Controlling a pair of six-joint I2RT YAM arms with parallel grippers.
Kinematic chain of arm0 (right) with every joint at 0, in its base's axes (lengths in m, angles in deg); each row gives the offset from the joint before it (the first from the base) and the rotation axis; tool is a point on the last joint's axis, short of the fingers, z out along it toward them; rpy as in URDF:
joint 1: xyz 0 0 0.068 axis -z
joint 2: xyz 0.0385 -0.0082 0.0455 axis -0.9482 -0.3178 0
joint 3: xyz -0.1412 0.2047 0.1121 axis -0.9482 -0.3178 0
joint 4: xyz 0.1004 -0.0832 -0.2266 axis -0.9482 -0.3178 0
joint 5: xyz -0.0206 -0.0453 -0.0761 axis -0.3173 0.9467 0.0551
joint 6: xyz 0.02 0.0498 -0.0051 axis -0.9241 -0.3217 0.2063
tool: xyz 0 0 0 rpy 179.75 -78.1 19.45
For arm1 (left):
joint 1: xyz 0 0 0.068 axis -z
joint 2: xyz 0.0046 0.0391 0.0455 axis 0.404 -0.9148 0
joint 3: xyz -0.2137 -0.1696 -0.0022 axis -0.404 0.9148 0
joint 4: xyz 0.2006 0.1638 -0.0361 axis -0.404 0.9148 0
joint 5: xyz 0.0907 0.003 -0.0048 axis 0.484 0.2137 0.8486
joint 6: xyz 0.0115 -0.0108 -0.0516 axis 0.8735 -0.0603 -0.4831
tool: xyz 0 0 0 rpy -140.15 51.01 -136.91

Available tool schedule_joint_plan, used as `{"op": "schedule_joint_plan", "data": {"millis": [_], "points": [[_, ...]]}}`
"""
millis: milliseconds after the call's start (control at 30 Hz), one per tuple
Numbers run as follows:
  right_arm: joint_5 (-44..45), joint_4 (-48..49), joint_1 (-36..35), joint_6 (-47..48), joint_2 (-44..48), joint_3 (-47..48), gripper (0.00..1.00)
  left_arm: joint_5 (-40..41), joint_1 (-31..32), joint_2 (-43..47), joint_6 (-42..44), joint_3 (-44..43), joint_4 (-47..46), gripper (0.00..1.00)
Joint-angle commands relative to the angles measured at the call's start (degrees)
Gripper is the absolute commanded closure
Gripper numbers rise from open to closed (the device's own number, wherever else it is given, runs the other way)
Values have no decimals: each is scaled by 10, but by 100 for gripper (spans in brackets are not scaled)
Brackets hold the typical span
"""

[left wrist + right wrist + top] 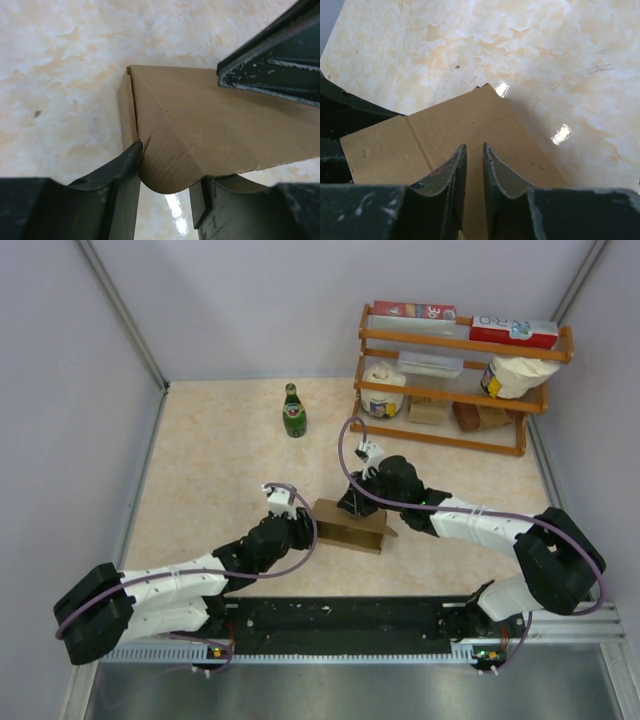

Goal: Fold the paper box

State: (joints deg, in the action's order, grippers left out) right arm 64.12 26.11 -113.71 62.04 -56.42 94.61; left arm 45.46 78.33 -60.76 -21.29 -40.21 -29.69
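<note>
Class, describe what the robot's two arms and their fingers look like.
The left arm and right arm each have white links between bulky black joints, with a purple cable looping alongside. Their fingers are dark, curved and tapered, with pale scuffs.

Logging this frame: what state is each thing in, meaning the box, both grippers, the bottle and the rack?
paper box: partly folded, resting on the table, rounded end flap sticking out.
left gripper: open, fingers either side of that flap.
right gripper: fingers almost together over a cardboard panel; whether it grips cannot be told.
green bottle: upright, apart from the box.
wooden rack: standing, shelves loaded.
</note>
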Motion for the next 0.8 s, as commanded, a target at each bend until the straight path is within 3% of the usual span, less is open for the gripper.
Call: {"op": "schedule_joint_plan", "data": {"millis": [0,533,767], "points": [[-7,31,-4,3,-7,-5,81,-70,3,54,-21,23,14,54],[45,96,-28,11,3,-78,81,-197,3,220,-46,48,137,50],[100,168,-36,22,24,-134,81,-338,3,288,-46,50,133,52]]}}
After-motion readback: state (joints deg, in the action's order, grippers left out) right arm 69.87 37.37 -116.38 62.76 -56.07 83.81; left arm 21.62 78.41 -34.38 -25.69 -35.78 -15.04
